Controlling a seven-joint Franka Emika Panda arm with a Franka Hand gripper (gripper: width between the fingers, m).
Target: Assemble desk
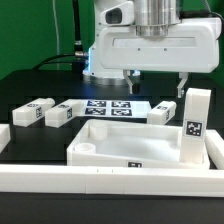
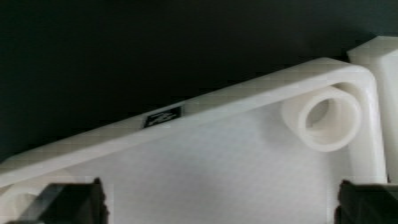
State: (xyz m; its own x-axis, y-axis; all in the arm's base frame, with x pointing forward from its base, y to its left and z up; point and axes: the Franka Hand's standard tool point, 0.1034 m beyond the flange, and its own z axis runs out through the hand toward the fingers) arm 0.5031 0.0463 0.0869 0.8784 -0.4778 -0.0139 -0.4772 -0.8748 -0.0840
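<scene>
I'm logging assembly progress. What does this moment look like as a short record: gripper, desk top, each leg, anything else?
gripper: open, empty, above the desk top
desk top: lies rim up, mid-table
corner socket: empty, seen in the wrist view
upright leg: stands at the desk top's end, exterior view's right; whether it is seated cannot be told
outer leg, inner leg: lie loose, exterior view's left
third leg: lies beside the marker board
</scene>
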